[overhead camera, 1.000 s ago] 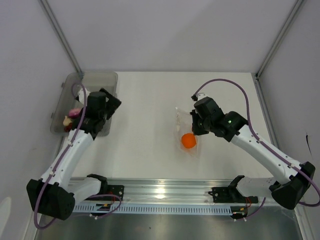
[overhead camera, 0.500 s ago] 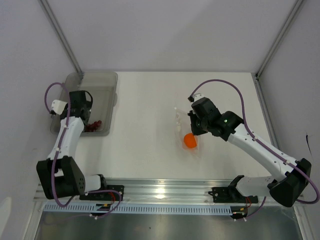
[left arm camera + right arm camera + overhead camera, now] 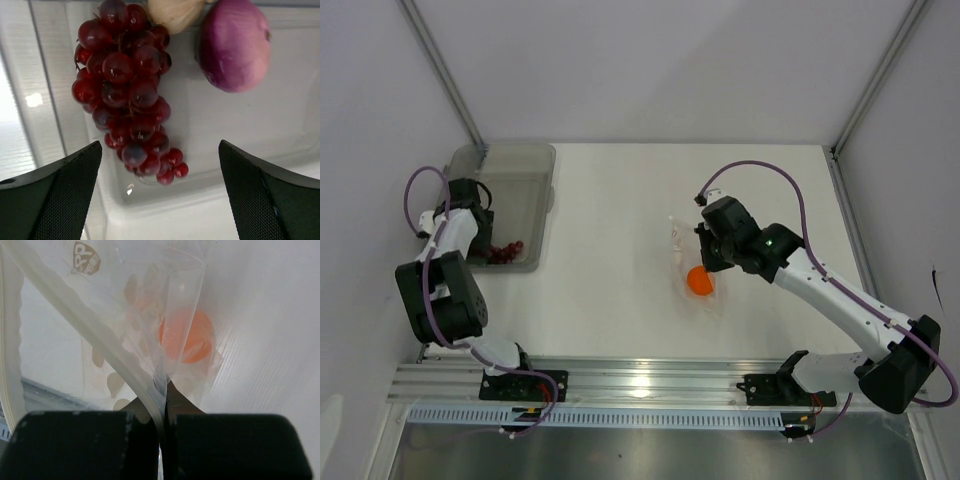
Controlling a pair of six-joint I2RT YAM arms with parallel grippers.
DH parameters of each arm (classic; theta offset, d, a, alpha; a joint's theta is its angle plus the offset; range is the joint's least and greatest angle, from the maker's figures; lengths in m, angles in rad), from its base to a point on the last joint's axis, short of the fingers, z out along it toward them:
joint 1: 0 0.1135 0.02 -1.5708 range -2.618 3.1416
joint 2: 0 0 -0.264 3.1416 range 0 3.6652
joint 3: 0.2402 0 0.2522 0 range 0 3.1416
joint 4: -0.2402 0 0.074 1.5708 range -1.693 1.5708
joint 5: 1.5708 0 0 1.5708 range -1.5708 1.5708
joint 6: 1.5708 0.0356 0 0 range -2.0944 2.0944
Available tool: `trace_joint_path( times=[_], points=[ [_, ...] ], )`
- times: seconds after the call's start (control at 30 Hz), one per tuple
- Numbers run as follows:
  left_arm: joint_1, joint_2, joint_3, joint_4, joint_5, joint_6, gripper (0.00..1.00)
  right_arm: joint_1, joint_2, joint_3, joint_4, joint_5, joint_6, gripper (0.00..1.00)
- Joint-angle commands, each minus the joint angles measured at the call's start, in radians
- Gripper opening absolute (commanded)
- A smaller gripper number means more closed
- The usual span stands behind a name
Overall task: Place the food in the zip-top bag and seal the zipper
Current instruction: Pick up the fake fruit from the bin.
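1. Left wrist view: my left end effector hung spread wide over the berries, onion and garlic in the grey tub, ready to straddle one.
2. My right end effector was pinched on the zip-top bag at its edge, keeping the mouth lifted off the bench; the orange seemed to lie inside.

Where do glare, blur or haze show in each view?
Left wrist: the berries are sharp, with small glints; the tub glares white at left. Right wrist: the orange looks hazy through the zip-top bag. Top external: a bright reflection sits on the metal rail.
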Motion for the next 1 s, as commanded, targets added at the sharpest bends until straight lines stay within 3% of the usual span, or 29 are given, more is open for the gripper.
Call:
trace_joint_path(
  times=[0.0, 0.37, 0.83, 0.9, 0.97],
  points=[
    [0.032, 0.097, 0.077, -0.09, 0.039, -0.054, 1.0, -0.003, -0.012, -0.001, 0.023, 0.009, -0.011, 0.0],
    [0.066, 0.245, 0.11, -0.121, 0.102, -0.096, 0.98, -0.003, -0.01, -0.006, 0.018, 0.018, -0.007, 0.0],
    [0.066, 0.213, 0.087, -0.069, 0.113, -0.044, 0.67, -0.003, -0.018, -0.009, 0.017, 0.024, 0.006, 0.0],
    [0.066, 0.203, 0.088, -0.068, 0.115, -0.036, 0.58, -0.003, -0.021, -0.009, 0.014, 0.027, 0.006, 0.0],
    [0.068, 0.183, 0.087, -0.069, 0.124, -0.032, 0.57, -0.003, -0.024, -0.009, 0.015, 0.029, 0.007, 0.0]
  ],
)
